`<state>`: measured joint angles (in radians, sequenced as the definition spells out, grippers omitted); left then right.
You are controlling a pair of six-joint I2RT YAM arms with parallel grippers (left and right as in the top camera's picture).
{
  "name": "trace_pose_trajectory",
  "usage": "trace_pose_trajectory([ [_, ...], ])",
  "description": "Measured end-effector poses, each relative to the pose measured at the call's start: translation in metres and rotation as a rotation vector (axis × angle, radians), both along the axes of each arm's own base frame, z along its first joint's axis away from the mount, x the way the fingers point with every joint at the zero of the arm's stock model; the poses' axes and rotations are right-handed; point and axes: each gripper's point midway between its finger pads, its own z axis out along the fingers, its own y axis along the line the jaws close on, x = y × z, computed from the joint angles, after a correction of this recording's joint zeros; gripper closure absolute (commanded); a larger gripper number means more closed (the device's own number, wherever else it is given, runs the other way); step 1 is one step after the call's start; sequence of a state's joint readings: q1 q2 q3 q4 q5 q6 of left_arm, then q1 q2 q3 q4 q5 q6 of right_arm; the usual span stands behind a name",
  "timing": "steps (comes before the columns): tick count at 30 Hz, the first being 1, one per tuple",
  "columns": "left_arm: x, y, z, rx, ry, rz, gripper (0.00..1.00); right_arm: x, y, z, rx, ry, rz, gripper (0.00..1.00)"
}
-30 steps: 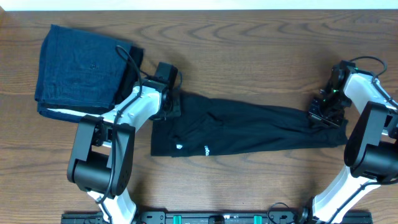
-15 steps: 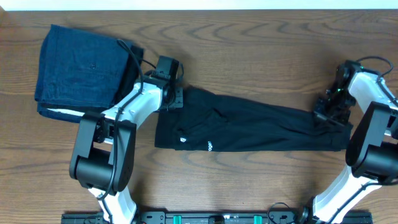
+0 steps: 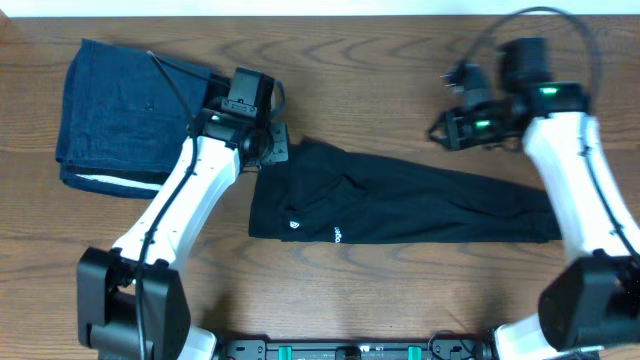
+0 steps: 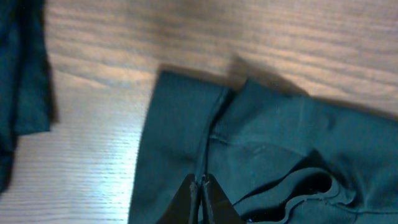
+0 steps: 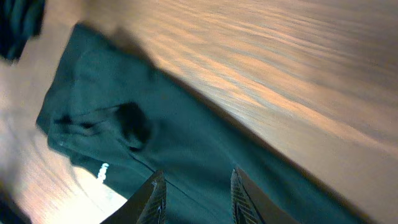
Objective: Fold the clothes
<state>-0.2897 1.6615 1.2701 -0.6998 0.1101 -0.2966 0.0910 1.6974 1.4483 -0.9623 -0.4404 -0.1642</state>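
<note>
The clothes are a black shirt (image 3: 400, 205) folded into a long strip across the middle of the table, with small white logo marks (image 3: 337, 236) near its left end. My left gripper (image 3: 272, 153) hovers above the strip's upper left corner. In the left wrist view it (image 4: 202, 182) is shut, and a crease of the shirt (image 4: 298, 137) lies below the tips. My right gripper (image 3: 445, 128) hangs high above the table behind the strip's right half. Its fingers stand apart (image 5: 196, 176), nothing between them, with the shirt (image 5: 186, 124) far below.
A folded dark-blue garment (image 3: 130, 110) with a white edge lies at the back left, close to my left arm; it also shows in the left wrist view (image 4: 18, 74). Bare wooden table (image 3: 400, 80) runs behind the shirt.
My right gripper let go of the strip's right end, opened, rose and swung left and back. The left arm lifted its gripper and raised its elbow.
</note>
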Motion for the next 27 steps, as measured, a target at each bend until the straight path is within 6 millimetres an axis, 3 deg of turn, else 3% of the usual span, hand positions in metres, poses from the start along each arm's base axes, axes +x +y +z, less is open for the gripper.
trace_pose_trajectory([
  [3, -0.004, -0.002, -0.015, -0.008, 0.05, 0.003, 0.94, -0.002, 0.038, -0.025, -0.013, -0.006, 0.127, 0.65],
  [8, -0.011, -0.004, -0.044, -0.005, 0.141, 0.003, 0.94, -0.016, 0.075, -0.073, -0.05, 0.064, 0.27, 0.64],
  [10, -0.013, -0.005, -0.055, -0.003, 0.171, 0.002, 0.94, -0.022, 0.083, -0.091, -0.065, 0.099, 0.309, 0.64],
  [13, -0.015, -0.005, -0.068, 0.005, 0.207, 0.002, 0.94, -0.03, 0.093, -0.117, -0.082, 0.147, 0.358, 0.73],
  [17, -0.018, -0.004, -0.081, 0.013, 0.24, 0.003, 0.94, -0.037, 0.093, -0.145, -0.098, 0.217, 0.372, 0.8],
  [20, -0.018, -0.005, -0.085, 0.013, 0.251, 0.002, 0.94, -0.042, 0.091, -0.154, -0.104, 0.251, 0.369, 0.83],
  [27, -0.015, -0.007, -0.086, 0.003, 0.242, 0.0, 0.94, -0.064, 0.093, -0.15, -0.06, 0.347, 0.378, 0.85],
])
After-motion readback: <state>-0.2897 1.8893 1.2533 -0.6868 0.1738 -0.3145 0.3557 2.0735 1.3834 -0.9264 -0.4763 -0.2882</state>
